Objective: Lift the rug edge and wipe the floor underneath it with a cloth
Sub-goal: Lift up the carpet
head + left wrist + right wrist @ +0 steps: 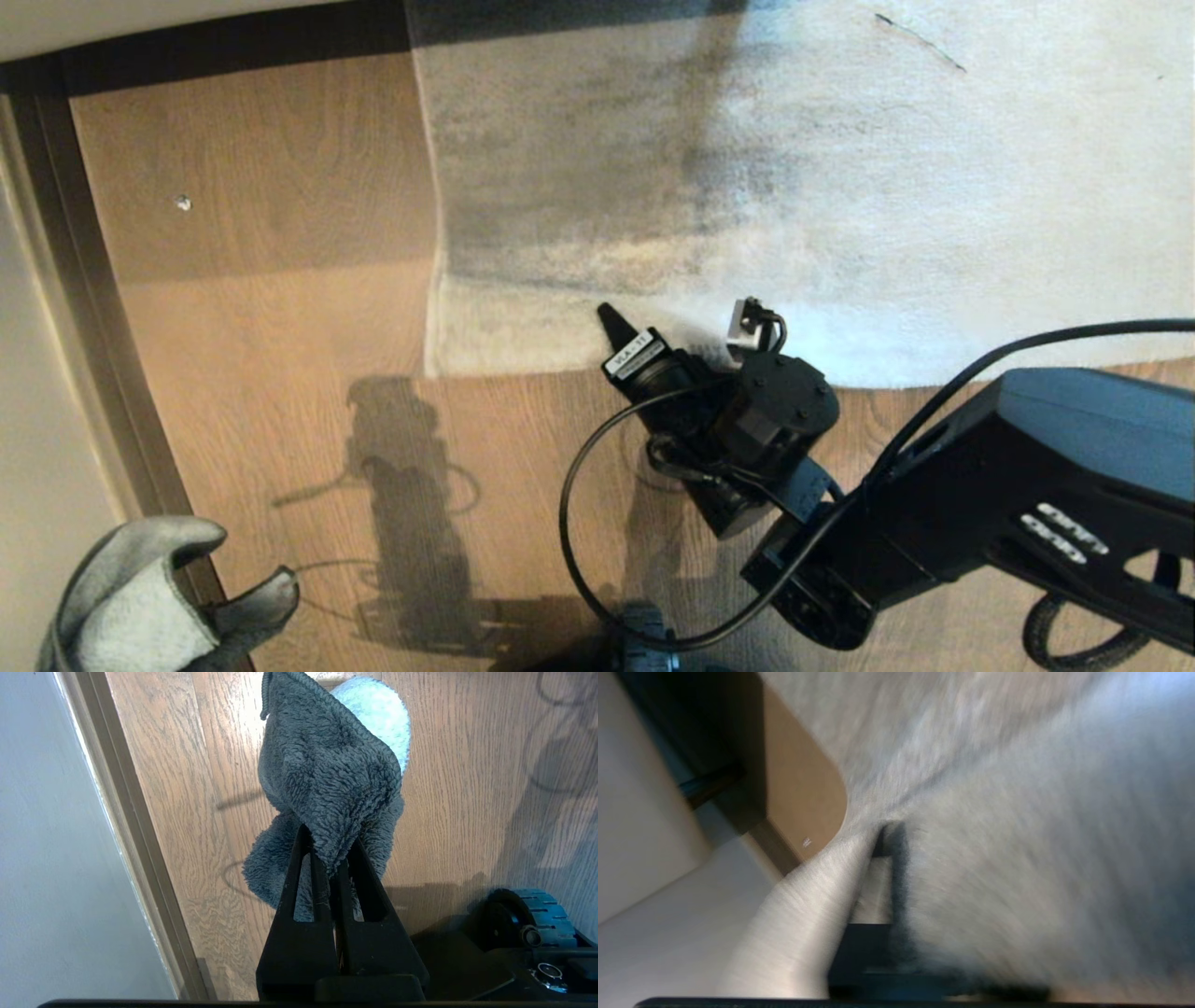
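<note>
My left gripper (334, 858): squeezed tight on the cloth (327, 779), down low at my left side, above the floor (467, 788).
My right gripper (882, 844): pinching the rug edge (817, 896), with pile on both sides of my fingers.
Rug edge: at the near border of the pale grey rug (840, 205), beside its corner.
Floor: brown wood planks, next to the dark skirting strip (65, 280).
</note>
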Controlling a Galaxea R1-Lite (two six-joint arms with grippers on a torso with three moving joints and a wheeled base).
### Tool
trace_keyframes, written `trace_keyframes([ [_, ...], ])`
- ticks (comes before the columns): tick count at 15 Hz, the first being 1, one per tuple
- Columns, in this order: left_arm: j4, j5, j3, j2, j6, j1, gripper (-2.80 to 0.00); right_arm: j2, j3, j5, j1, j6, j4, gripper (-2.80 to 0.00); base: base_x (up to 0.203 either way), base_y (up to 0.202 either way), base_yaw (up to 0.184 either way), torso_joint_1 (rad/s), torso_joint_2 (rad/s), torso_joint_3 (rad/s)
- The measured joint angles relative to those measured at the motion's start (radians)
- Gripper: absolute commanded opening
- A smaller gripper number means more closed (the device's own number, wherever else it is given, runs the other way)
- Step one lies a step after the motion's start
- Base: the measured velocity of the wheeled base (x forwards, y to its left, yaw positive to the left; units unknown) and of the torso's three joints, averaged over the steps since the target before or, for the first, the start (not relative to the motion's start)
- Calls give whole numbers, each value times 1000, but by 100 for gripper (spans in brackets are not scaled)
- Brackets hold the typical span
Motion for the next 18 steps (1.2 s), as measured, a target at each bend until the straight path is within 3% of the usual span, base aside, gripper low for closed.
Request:
trace_keyframes([
  [7,0,0,0,0,0,0,-280,-86,52,-18,6,28,1,-280,0,0,0,0,0,0],
  [14,0,0,0,0,0,0,-280,-127,116,-145,-96,235,-2,-280,0,0,0,0,0,0],
  [18,0,0,0,0,0,0,-280,-174,148,-171,-155,345,-3,-280,0,0,0,0,0,0],
])
